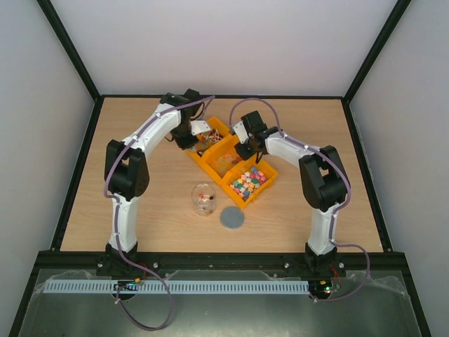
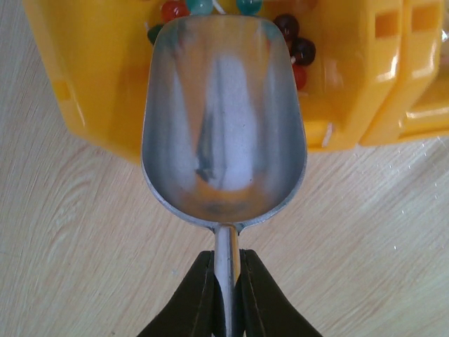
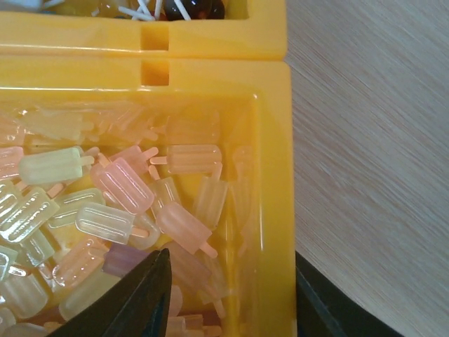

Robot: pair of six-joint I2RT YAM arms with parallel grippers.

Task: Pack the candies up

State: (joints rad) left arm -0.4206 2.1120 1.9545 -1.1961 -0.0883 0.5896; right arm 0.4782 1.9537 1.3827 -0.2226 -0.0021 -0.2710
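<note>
The left arm [image 1: 130,175] and the right arm [image 1: 323,179] rise from the bottom of the top view and bend inward toward upper centre. The left gripper [image 2: 226,256] pinches the metal scoop [image 2: 224,119] by its handle. The right gripper [image 3: 231,256] points down, jaws apart.

Bright, even overhead light, soft shadows. Glare streak in scoop [image 2: 224,140] bowl; candies [image 3: 123,186] sharp close-up.

No text, label, brand, number or sign readable in any view: yellow bins [image 3: 271,175], candies [image 3: 123,186], metal scoop [image 2: 224,119], tabletop [image 1: 165,235] all plain.
</note>
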